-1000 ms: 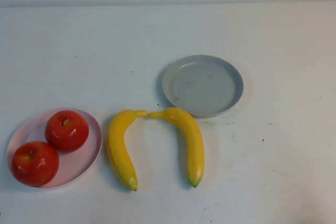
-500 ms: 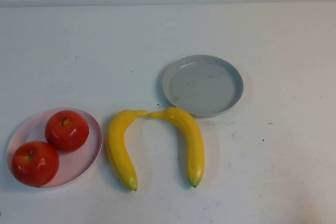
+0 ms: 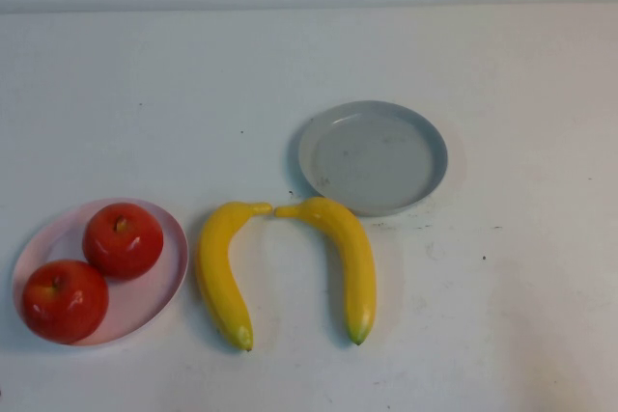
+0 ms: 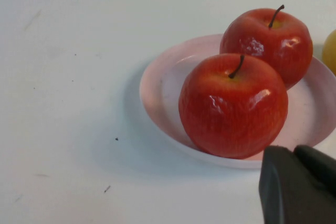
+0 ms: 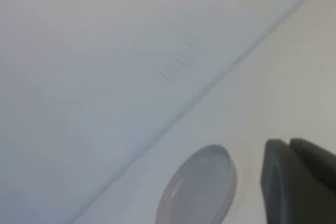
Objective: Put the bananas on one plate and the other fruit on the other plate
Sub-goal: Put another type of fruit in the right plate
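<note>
Showing, at the corner of the left wrist view, left pincer (image 4: pixel 296 184): dark fingers pressed together, closed on nothing, just beside the rim of the pale pink plate (image 4: pixel 157 85) and clear of it. Out of the high view altogether. Nearer red apple (image 4: pixel 233 106) directly beyond the fingertips, upright, stem up, seated in the plate; second red apple (image 4: pixel 268 40) behind it, touching or nearly touching the first, also in the plate. Sliver of yellow at the frame edge past the far apple, too little to identify.

Right pincer (image 5: pixel 299 182): dark fingers together, likewise closed and empty, raised above the white bench (image 5: pixel 273 77), seen only in the right wrist view. Grey-blue plate (image 5: pixel 202 190) near the fingertips in that view, bare, apart from the pincer.

High view: pale pink plate (image 3: pixel 154 301) at near left carrying both apples, one (image 3: pixel 65 301) toward the near rim, the other (image 3: pixel 123 240) farther in. Left banana (image 3: pixel 220 272) just beside the pink plate's right rim, lying on the bench. Right banana (image 3: pixel 350 262) alongside, stem tips of the two almost meeting, green ends pointing toward the near edge, forming an arch. Grey-blue plate (image 3: pixel 425 156) beyond the right banana, its near rim close to that banana's stem end; whether touching, cannot tell.
</note>
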Controlling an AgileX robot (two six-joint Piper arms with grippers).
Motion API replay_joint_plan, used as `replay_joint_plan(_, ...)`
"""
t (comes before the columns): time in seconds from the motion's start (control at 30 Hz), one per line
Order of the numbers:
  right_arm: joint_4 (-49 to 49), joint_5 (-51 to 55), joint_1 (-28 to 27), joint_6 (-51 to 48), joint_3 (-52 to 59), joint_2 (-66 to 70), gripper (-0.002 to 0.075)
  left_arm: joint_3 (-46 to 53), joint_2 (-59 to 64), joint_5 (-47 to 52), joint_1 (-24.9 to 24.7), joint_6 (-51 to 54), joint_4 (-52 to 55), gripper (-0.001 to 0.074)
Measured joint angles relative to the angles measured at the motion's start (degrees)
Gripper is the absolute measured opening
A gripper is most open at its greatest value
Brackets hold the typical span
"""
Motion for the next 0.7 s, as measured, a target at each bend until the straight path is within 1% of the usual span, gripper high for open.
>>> replay_joint_plan(0.1, 2.8, -1.6, 0.0, 0.0, 0.0, 0.0, -0.0017, 0.0, 0.0, 0.0, 0.0, 0.0, 0.0, 0.0004)
replay_joint_plan(0.2, 2.8, -0.5, 0.0, -0.4, 0.0, 0.0, -0.0017, 0.0, 0.0, 0.0, 0.0, 0.0, 0.0, 0.0004)
replay_joint_plan(0.3, 1.4, 6.5, 0.0, -0.4, -0.8, 0.0, -0.0017, 0.0, 0.0, 0.0, 0.0, 0.0, 0.0, 0.0004)
replay_joint_plan(0.4, -0.1, 13.3, 0.0, -0.4, -4.4, 3.1, -0.0017, 0.0, 0.0, 0.0, 0.0, 0.0, 0.0, 0.0004)
replay_joint_plan(0.5, -4.3, 20.3, 0.0, -1.1, -9.6, 10.0, -0.0017, 0.0, 0.0, 0.0, 0.0, 0.0, 0.0, 0.0004)
replay_joint_plan(0.7, -16.2, 36.7, 0.0, -1.4, -23.4, 29.9, -0.0017, 0.0, 0.0, 0.0, 0.0, 0.0, 0.0, 0.0004)
